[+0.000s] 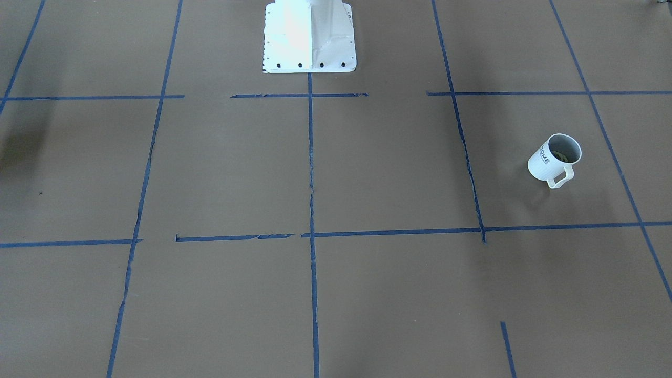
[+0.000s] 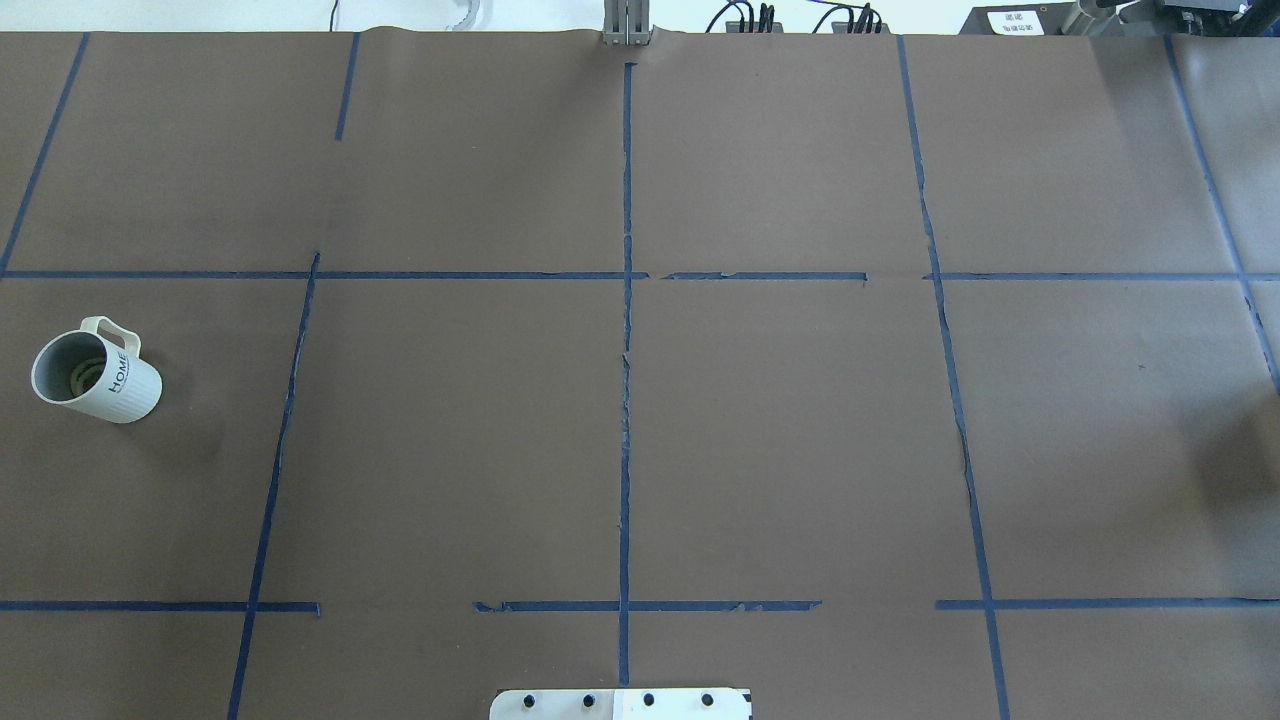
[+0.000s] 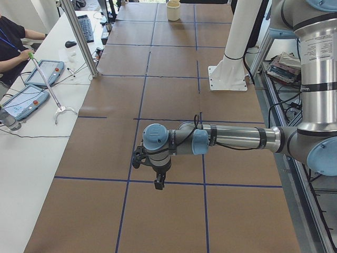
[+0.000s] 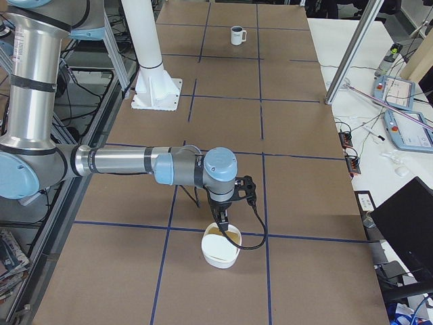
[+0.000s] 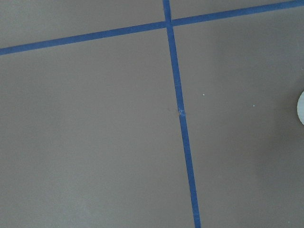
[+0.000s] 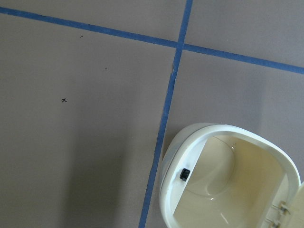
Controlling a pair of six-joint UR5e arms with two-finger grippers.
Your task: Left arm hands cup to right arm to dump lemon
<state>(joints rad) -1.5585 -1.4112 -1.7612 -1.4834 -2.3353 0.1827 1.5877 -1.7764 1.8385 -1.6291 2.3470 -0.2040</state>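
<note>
Brown counter (image 2: pixel 800 450) is carrying a blue tape grid (image 2: pixel 626 400); a cream oval container (image 4: pixel 218 257) is sitting open near its right-end edge, just beside a tape line.

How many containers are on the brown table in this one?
2. The cup stands at the robot's far left, lemon inside; a cream tub sits near the right claw. More may lie outside the views.

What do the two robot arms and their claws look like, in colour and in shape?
The left arm and the right arm are both made of silver metal tubes. The tubes meet at dark grey joints with round light-blue caps. The left claw and the right claw are small and black. A thin black cable loops out from the right wrist.
</note>
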